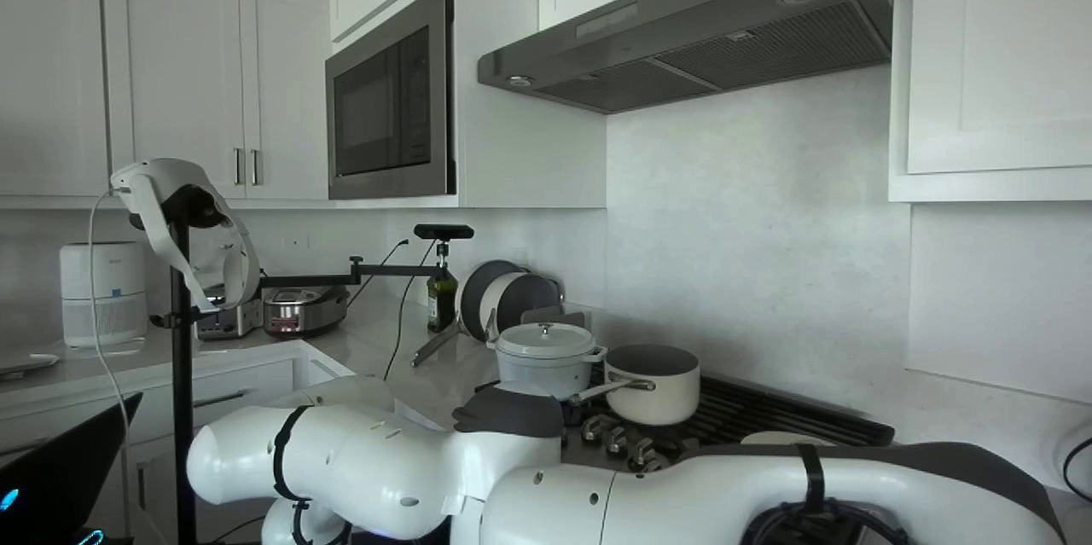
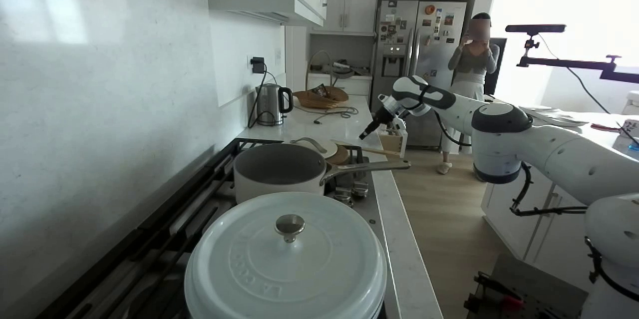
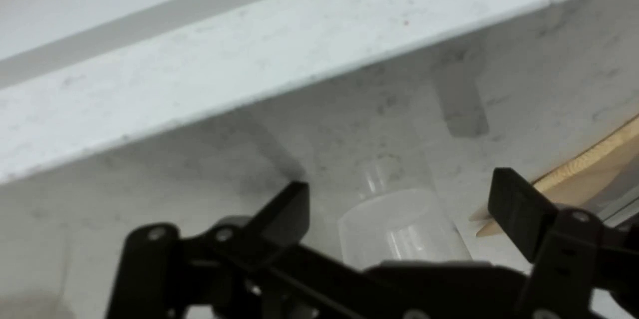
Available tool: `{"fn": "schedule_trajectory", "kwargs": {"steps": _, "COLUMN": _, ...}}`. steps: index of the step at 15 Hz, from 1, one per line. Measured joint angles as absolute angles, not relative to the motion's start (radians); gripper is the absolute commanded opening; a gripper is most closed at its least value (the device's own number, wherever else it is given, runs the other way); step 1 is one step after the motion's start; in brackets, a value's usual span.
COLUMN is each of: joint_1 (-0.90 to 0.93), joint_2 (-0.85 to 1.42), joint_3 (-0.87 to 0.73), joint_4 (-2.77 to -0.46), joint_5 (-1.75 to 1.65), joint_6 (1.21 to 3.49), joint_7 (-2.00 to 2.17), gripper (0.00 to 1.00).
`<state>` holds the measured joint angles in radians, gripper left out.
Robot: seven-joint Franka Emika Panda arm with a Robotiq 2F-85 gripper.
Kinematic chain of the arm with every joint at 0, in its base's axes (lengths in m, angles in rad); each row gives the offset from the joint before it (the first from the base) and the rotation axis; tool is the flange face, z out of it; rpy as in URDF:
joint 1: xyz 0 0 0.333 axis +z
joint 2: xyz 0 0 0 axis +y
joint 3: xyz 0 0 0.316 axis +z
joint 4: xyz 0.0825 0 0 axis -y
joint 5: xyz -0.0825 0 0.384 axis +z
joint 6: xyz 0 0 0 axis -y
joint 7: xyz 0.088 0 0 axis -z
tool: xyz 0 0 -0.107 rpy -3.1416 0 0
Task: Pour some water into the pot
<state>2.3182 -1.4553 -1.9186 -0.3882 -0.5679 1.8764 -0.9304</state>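
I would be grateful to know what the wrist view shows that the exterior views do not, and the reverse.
Only the wrist view discernibly shows a clear container, framed between the spread fingers. Only the exterior views show the uncovered saucepan and lidded pot (in both), plus a kettle in an exterior view.

Shared: pale countertop in all views; the fingers also appear, small, in an exterior view.
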Motion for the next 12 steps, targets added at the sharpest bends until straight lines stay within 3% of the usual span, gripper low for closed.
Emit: {"fn": "schedule_trajectory", "kwargs": {"steps": 12, "joint_1": 2.322, "joint_2": -1.342, "joint_3": -1.829, "joint_4": -0.377, "joint_5": -0.569, "joint_6": 1.905, "joint_7": -1.023, "gripper": 1.00}}
